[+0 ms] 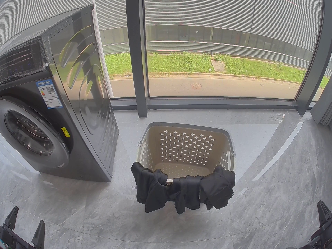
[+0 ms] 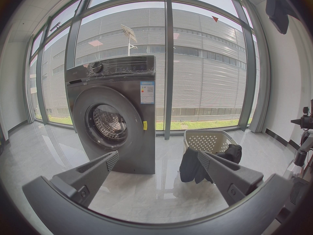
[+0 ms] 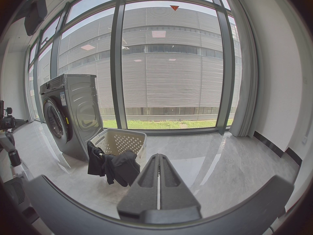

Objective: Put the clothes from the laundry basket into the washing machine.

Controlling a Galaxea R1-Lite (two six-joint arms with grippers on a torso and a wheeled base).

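Black clothes (image 1: 183, 191) hang over the near rim of the basket (image 1: 186, 127), which stands on the floor just right of the washer (image 1: 79, 97). Left tool (image 1: 27, 215): spread. Right tool (image 3: 158, 157): pressed together. Both sit low, well apart from the clothes.

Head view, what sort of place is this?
Probably a laundry demo corner in a modern building: a front-loading washing machine, a laundry basket with dark clothes draped over its rim, and floor-to-ceiling windows.

I'm in a bare, glass-walled room set up as a laundry corner: a front-loading washing machine (image 1: 52, 97) and laundry basket (image 1: 186, 146) stand on polished marble-look floor (image 1: 276, 191) before floor-to-ceiling windows (image 1: 221, 52).
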